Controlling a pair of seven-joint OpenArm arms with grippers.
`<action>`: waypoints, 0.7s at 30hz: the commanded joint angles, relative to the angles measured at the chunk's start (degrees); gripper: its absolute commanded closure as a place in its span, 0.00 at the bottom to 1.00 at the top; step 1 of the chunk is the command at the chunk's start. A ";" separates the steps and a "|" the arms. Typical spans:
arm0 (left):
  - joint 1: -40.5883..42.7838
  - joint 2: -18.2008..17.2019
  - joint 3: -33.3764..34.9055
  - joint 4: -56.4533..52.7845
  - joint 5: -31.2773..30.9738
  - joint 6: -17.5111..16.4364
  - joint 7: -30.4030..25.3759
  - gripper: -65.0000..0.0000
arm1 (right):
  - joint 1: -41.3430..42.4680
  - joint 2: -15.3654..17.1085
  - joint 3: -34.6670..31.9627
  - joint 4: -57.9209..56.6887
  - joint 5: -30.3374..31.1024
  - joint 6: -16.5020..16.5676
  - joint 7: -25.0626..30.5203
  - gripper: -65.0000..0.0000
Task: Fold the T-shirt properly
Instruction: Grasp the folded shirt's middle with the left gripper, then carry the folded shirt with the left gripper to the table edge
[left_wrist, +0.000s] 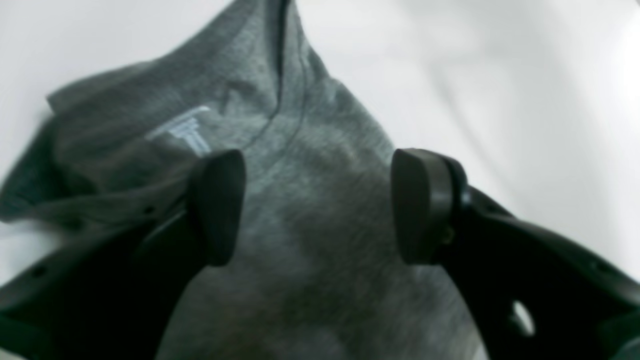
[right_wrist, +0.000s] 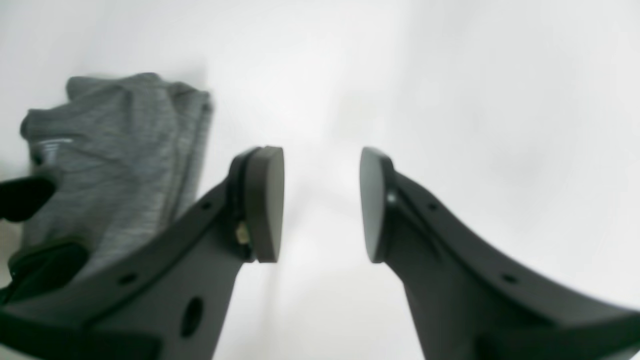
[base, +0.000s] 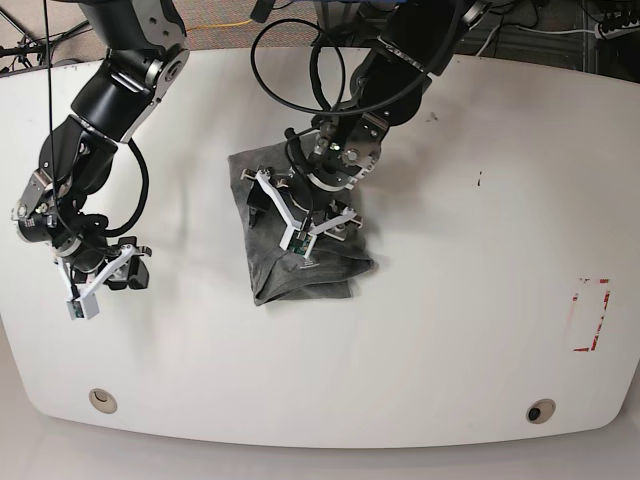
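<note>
Left pincer (left_wrist: 317, 205) hangs spread above T-shirt (base: 300, 250) (right pincer (right_wrist: 321, 205) apart, also spread).

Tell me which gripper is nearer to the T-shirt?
Left. The left gripper is directly over the T-shirt, jaws open. The right gripper is apart from it, over the bare table.
</note>
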 joint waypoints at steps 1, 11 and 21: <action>-1.11 0.86 1.82 -2.42 0.22 3.00 -4.18 0.27 | 1.53 1.27 0.27 0.96 1.07 0.10 0.34 0.64; -2.08 0.86 8.06 -15.43 0.22 6.17 -12.62 0.26 | 0.82 1.18 1.41 0.96 1.07 0.10 0.16 0.64; -1.47 -12.67 5.16 -10.51 -0.66 6.08 -12.27 0.25 | 0.47 1.18 1.59 1.14 1.07 0.10 0.16 0.64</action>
